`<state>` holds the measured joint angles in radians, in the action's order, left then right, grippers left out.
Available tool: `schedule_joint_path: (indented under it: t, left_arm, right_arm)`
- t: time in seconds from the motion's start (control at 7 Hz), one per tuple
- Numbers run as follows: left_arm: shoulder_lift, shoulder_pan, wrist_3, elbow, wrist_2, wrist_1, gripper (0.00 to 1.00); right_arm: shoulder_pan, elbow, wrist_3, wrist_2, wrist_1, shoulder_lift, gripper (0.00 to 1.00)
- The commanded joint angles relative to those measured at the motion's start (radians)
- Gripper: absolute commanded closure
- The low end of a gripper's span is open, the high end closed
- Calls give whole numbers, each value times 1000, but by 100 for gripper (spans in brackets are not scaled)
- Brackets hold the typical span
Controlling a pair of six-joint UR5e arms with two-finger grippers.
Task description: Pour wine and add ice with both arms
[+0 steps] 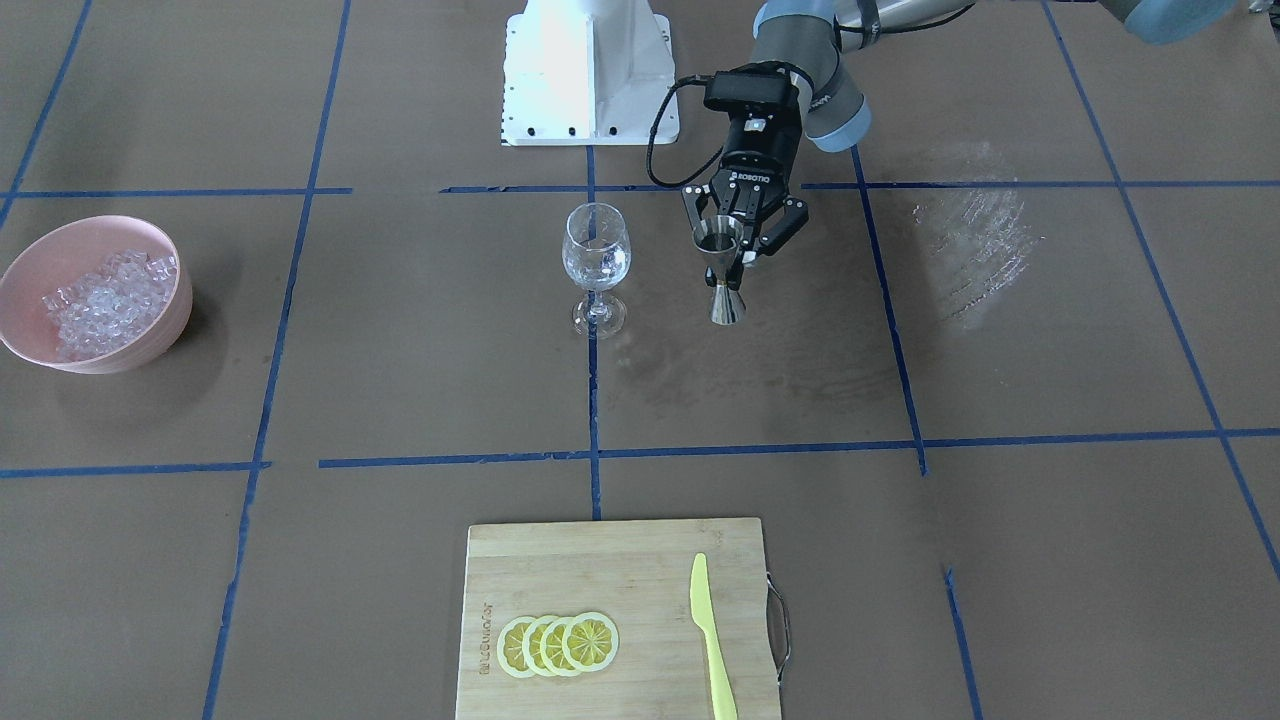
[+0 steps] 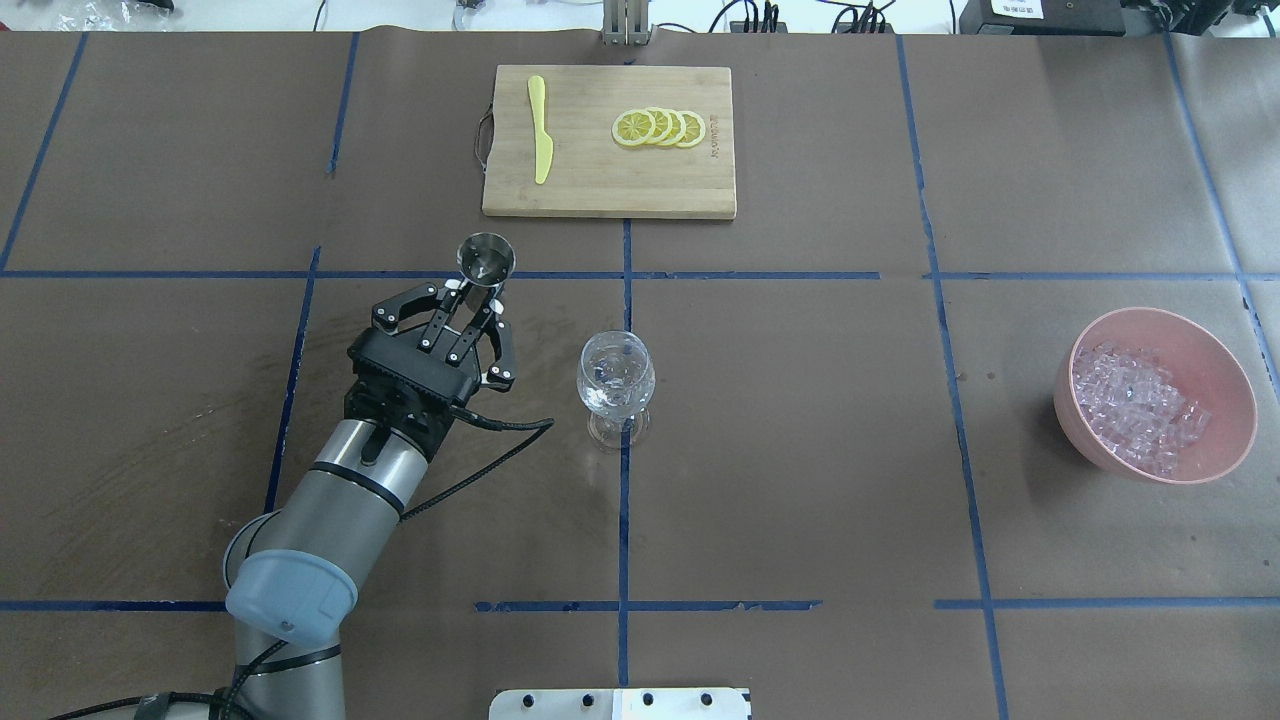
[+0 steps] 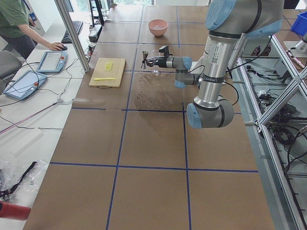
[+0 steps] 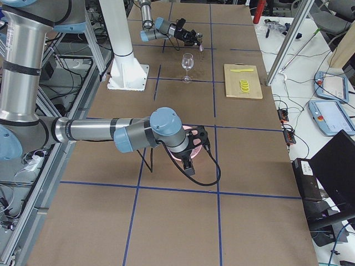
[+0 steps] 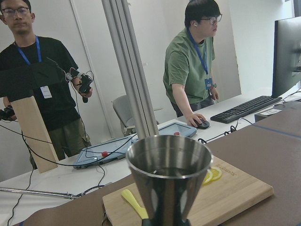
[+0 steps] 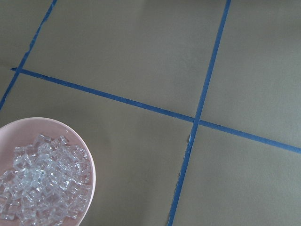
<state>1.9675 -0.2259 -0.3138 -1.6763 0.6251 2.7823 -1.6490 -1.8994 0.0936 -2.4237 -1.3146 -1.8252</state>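
Observation:
My left gripper (image 1: pixel 726 250) (image 2: pixel 476 293) is shut on a steel jigger (image 1: pixel 727 300) (image 2: pixel 486 258), with fingers around its narrow waist. The jigger (image 5: pixel 168 174) is upright and holds a little dark liquid, its base well above the table. A clear wine glass (image 1: pixel 596 250) (image 2: pixel 616 375) stands just beside it, toward the table's middle. A pink bowl (image 1: pixel 170 320) (image 2: pixel 1160 312) holds the ice (image 1: pixel 105 300) (image 2: pixel 1135 405) (image 6: pixel 42 188). My right gripper (image 4: pixel 192 152) hangs over that bowl; it is open.
A wooden cutting board (image 1: pixel 620 570) (image 2: pixel 600 180) at the table's far edge carries lemon slices (image 1: pixel 558 643) and a yellow knife (image 1: pixel 710 640). The white pedestal (image 1: pixel 590 70) stands at the robot's side. Two people stand beyond the table in the left wrist view.

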Motion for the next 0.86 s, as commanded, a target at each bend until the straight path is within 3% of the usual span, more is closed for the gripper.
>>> schedule_joint_path:
  t: [0.0,0.43,0.71]
  left_arm:
    - [37,48,109,9,-15,-1,100]
    - [68,65,290,12,-76,-15,100]
    - [99,73,332,9,-100,-130,100]
  right_arm:
    - [0,0,-2,0,0,-2,0]
    - [0,2,-2,0,-2,-2,0]
    - [0,5,-2,0,-2,-2,0]
